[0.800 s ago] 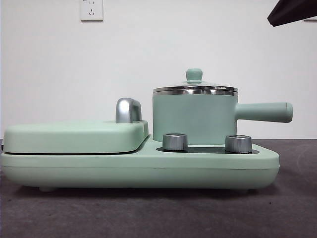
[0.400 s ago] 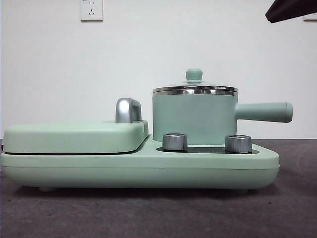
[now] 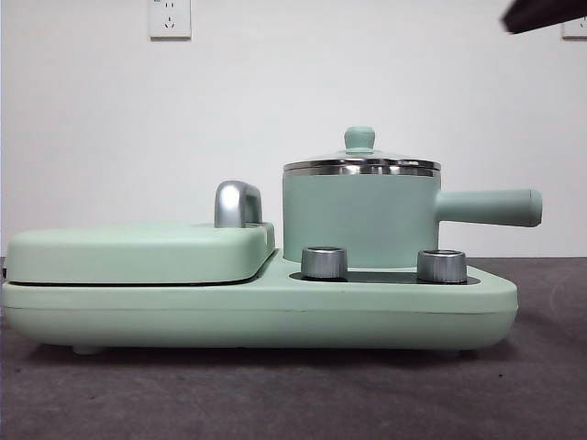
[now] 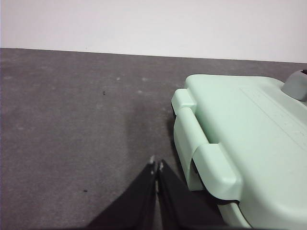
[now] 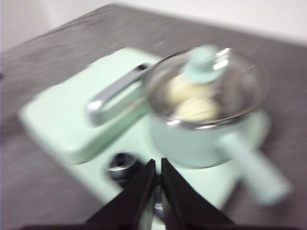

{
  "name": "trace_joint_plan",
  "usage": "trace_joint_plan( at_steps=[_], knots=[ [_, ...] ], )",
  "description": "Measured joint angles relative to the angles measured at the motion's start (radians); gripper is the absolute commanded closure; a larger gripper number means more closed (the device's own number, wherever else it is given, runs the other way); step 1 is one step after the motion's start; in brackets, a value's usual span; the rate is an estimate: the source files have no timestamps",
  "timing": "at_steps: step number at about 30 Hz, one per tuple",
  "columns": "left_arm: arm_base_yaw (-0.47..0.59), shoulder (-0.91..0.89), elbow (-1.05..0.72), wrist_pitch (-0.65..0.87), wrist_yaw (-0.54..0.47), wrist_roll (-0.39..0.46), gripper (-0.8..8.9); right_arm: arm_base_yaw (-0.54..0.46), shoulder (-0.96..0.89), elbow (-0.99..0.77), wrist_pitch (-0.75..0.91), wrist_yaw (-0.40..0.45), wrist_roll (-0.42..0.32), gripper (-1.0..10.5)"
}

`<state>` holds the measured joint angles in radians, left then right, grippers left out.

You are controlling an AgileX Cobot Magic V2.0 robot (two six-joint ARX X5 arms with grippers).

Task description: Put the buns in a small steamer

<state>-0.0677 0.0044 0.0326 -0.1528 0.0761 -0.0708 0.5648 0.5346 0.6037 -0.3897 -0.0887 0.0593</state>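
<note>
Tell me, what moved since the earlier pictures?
Only the two arms moved: the black arm tip at the top corner of the front view rose further out of the picture, and the left gripper came down a little. The mint-green cylindrical steamer pot, its green-knobbed glass lid and the flat mint-green griddle stayed put.

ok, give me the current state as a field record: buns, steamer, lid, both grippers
buns: two buns visible through the glass, inside the steamer
steamer: mint-green pot on the appliance base, handle pointing away from the griddle
lid: glass lid seated on the pot
left gripper: shut, empty, over the table beside the griddle
right gripper: shut, empty, high up to the right of the steamer; view blurred
</note>
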Motion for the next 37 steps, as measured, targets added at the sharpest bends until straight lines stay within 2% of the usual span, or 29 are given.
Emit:
trace_joint_plan(
  at_steps=[4, 7, 11, 14, 22, 37],
  knots=[
    [0.0, 0.0, 0.0, 0.0, 0.0, 0.0, 8.06, -0.122, -0.179, -0.164, 0.084, 0.07, -0.117, 9.3],
    [0.0, 0.0, 0.0, 0.0, 0.0, 0.0, 8.06, -0.243, -0.319, -0.323, 0.178, 0.082, -0.161, 9.3],
    [0.0, 0.0, 0.0, 0.0, 0.0, 0.0, 8.06, -0.376, -0.5, -0.518, 0.267, 0.106, -0.167, 9.3],
    [0.0, 0.0, 0.0, 0.0, 0.0, 0.0, 8.06, -0.426, -0.531, -0.588, 0.303, 0.106, -0.156, 9.3],
    [0.0, 0.0, 0.0, 0.002, 0.0, 0.0, 8.06, -0.474, -0.53, -0.587, 0.328, 0.119, -0.152, 9.3],
    [0.0, 0.0, 0.0, 0.002, 0.0, 0.0, 8.06, -0.474, -0.53, -0.587, 0.328, 0.119, -0.148, 9.3]
  ],
)
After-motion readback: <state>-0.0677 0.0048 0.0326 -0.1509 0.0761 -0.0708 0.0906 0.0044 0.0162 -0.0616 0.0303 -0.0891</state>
